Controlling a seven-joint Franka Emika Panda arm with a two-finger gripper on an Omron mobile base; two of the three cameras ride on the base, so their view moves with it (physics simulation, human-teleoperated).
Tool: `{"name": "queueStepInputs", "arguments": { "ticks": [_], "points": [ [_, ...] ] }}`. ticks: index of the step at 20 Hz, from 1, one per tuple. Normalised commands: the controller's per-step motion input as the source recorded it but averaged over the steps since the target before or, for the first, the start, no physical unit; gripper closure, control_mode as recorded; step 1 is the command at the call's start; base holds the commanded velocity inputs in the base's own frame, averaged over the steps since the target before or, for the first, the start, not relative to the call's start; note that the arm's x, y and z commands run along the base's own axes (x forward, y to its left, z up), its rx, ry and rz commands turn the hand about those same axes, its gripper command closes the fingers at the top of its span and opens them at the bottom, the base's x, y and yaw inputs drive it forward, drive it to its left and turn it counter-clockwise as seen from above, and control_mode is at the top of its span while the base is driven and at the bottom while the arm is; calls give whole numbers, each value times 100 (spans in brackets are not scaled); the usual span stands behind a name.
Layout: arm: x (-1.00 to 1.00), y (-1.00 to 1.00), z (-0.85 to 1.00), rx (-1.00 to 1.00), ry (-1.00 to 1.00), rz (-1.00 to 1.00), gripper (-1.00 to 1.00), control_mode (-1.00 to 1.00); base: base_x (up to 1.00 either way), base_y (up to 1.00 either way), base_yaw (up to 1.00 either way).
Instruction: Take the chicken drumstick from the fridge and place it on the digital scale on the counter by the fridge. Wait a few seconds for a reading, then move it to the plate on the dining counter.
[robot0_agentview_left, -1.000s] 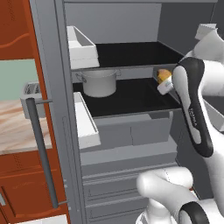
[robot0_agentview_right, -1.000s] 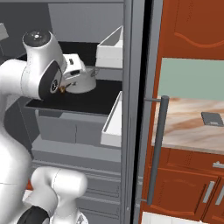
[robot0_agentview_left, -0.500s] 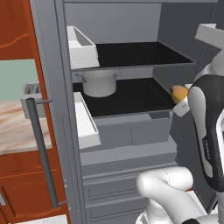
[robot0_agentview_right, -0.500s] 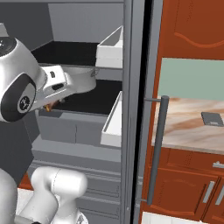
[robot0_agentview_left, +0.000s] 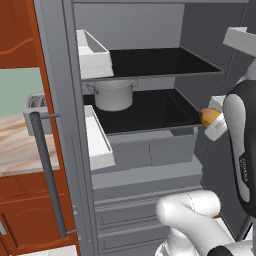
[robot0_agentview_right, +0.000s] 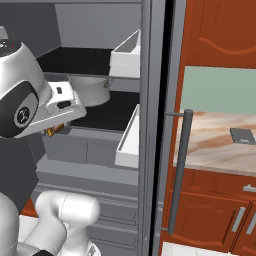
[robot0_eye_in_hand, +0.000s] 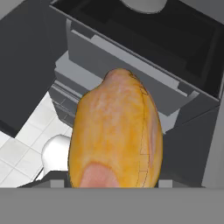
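The arm is seen bent in front of the open fridge, its forearm standing near upright at the 3 o'clock edge of the left base view. The gripper is held just outside the lower black shelf, off its front corner, with the chicken drumstick pinched in it; the golden-orange lump is seen large at the centre of the hand view, clear of the shelf. In the right base view the drumstick shows as a small orange patch under the white hand at 9 o'clock.

A grey pot stands on the lower shelf toward 11 o'clock. White door bins hang on the open door, whose long bar handle is seen at 3 o'clock in the right base view. Red-brown cabinets frame a marbled counter, on which the digital scale lies. A grey toaster stands at 9 o'clock in the left base view.
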Motion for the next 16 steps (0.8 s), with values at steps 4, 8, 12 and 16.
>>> {"name": "queueStepInputs", "arguments": {
  "ticks": [4, 8, 12, 16],
  "points": [
    [-17, 0, 4, -3, 44, 0, 100, -100, 0, 0, 0],
    [-12, -13, 0, 5, 29, -11, 100, -100, 0, 0, 0],
    [-12, -28, -10, 20, 5, -23, 100, -100, 0, 0, 0],
    [-12, -7, -22, 4, -5, -27, 100, -100, 0, 0, 0]
  ]
}}
